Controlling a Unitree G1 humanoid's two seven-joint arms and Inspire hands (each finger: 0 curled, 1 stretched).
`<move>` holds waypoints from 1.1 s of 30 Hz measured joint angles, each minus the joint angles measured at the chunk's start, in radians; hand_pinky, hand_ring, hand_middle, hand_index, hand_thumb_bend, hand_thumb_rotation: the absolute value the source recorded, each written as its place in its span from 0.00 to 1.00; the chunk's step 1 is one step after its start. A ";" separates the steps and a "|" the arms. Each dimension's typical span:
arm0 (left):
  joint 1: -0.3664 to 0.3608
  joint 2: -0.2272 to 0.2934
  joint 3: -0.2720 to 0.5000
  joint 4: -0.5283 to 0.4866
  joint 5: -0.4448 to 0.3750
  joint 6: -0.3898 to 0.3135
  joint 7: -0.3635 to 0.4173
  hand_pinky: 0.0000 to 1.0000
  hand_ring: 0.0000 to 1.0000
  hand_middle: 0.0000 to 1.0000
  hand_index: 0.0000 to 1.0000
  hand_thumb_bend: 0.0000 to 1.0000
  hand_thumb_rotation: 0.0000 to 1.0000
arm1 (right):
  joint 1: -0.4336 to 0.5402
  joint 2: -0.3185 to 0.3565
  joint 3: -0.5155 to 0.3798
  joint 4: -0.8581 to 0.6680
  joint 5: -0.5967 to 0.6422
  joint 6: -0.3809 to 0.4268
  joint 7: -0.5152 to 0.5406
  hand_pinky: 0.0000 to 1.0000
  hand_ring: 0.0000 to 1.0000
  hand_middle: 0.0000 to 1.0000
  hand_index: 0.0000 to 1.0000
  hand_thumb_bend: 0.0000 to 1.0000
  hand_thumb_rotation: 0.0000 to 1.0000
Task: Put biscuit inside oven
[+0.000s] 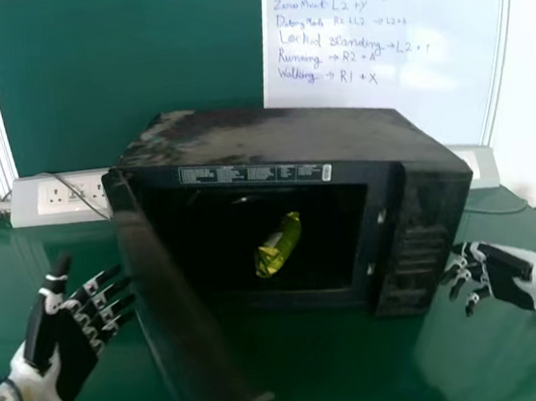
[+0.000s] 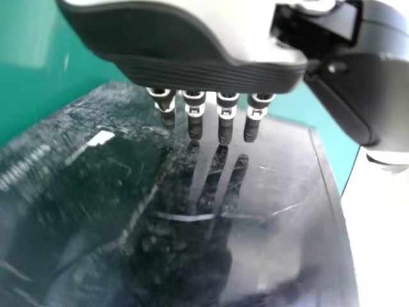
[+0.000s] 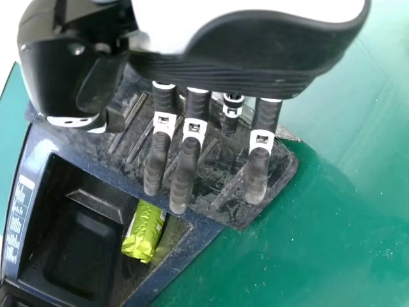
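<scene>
The fingers [image 2: 225, 121] of the left hand [image 1: 67, 344] were straight and parted, with hold of nothing; those of the right hand [image 1: 509, 275] were partly curled, likewise holding nothing. Just past the left fingertips stood the oven door [image 1: 179, 307], swung wide open, its outer face towards them. Beyond it, to the robot's right, the biscuit packet [image 1: 278, 246] lay inside the oven [image 1: 271, 137], its long axis slanting from near left to far right. The right hand was beside the control panel [image 1: 424, 250], on the packet's other side. Neither hand was plainly nearer the packet, but the left was clearly nearer the door.

With the packet in, the task looked all but done. If the door was to be shut, the left hand seemed suited to pushing it from outside; a hard push might have shifted the oven.

The oven sat on a green worktop [image 1: 337, 377]. Behind were a dark green board [image 1: 136, 61], a whiteboard [image 1: 379, 72] with handwriting, and wall sockets [image 1: 69, 194] to the left.
</scene>
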State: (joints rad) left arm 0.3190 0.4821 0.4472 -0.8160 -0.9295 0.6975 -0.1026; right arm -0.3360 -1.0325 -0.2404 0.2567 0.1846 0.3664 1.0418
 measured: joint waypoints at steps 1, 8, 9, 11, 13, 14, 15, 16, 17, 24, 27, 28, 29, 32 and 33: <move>-0.007 0.001 -0.008 -0.007 -0.008 0.007 0.008 0.71 0.79 0.82 0.83 0.76 0.24 | 0.002 0.000 -0.004 -0.006 0.000 0.001 -0.005 0.29 0.35 0.38 0.47 0.51 0.17; -0.055 0.006 -0.040 -0.049 -0.064 0.039 0.082 0.75 0.81 0.83 0.85 0.69 0.20 | 0.013 0.000 -0.012 -0.036 0.000 0.021 -0.018 0.29 0.35 0.37 0.47 0.51 0.17; -0.058 0.009 -0.043 -0.050 -0.071 0.042 0.092 0.75 0.81 0.84 0.85 0.68 0.20 | 0.015 0.000 -0.012 -0.042 0.000 0.029 -0.022 0.30 0.35 0.37 0.47 0.51 0.17; -0.063 0.014 -0.048 -0.057 -0.077 0.051 0.113 0.76 0.82 0.84 0.85 0.67 0.18 | 0.017 -0.001 -0.012 -0.049 0.000 0.043 -0.025 0.30 0.35 0.37 0.47 0.51 0.17; -0.066 0.019 -0.052 -0.062 -0.094 0.057 0.133 0.77 0.83 0.84 0.86 0.65 0.18 | 0.019 -0.001 -0.012 -0.052 0.000 0.056 -0.026 0.30 0.35 0.38 0.47 0.51 0.17; -0.069 0.021 -0.054 -0.066 -0.101 0.058 0.138 0.77 0.83 0.85 0.86 0.65 0.18 | 0.020 -0.001 -0.012 -0.055 0.000 0.063 -0.026 0.30 0.35 0.38 0.47 0.51 0.17; -0.071 0.024 -0.057 -0.068 -0.108 0.059 0.144 0.78 0.83 0.85 0.86 0.64 0.18 | 0.022 -0.001 -0.012 -0.062 0.000 0.070 -0.026 0.30 0.35 0.38 0.47 0.51 0.17; -0.072 0.029 -0.060 -0.070 -0.113 0.059 0.148 0.78 0.84 0.85 0.87 0.63 0.18 | 0.023 -0.001 -0.012 -0.070 0.000 0.071 -0.026 0.30 0.35 0.38 0.47 0.51 0.17; -0.073 0.034 -0.062 -0.073 -0.116 0.059 0.154 0.79 0.84 0.85 0.87 0.63 0.18 | 0.024 -0.001 -0.012 -0.076 0.000 0.071 -0.026 0.30 0.35 0.38 0.47 0.51 0.17; -0.078 0.046 -0.076 -0.077 -0.153 0.060 0.195 0.80 0.84 0.86 0.88 0.61 0.14 | 0.030 -0.003 -0.012 -0.067 0.000 0.020 -0.015 0.29 0.35 0.37 0.47 0.51 0.17; -0.100 0.048 -0.092 -0.077 -0.153 0.062 0.216 0.79 0.83 0.86 0.88 0.60 0.12 | 0.031 -0.003 -0.012 -0.065 0.000 0.019 -0.015 0.29 0.35 0.38 0.47 0.51 0.17; -0.109 0.048 -0.101 -0.076 -0.152 0.062 0.220 0.80 0.84 0.86 0.89 0.60 0.12 | 0.031 -0.003 -0.012 -0.065 0.000 0.021 -0.016 0.29 0.35 0.38 0.48 0.51 0.17; -0.116 0.048 -0.111 -0.075 -0.152 0.062 0.221 0.80 0.84 0.86 0.89 0.60 0.12 | 0.031 -0.003 -0.012 -0.065 0.000 0.022 -0.016 0.29 0.36 0.38 0.47 0.51 0.17; -0.146 0.047 -0.139 -0.064 -0.150 0.064 0.224 0.81 0.85 0.87 0.90 0.59 0.12 | 0.031 -0.003 -0.012 -0.063 0.000 0.038 -0.019 0.29 0.35 0.38 0.47 0.51 0.17; -0.155 0.047 -0.149 -0.058 -0.148 0.064 0.227 0.80 0.85 0.87 0.89 0.59 0.12 | 0.031 -0.003 -0.012 -0.063 0.000 0.041 -0.023 0.29 0.35 0.38 0.47 0.51 0.17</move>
State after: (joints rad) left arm 0.1637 0.5294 0.2980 -0.8744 -1.0780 0.7617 0.1247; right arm -0.3053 -1.0353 -0.2524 0.1936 0.1850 0.4069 1.0191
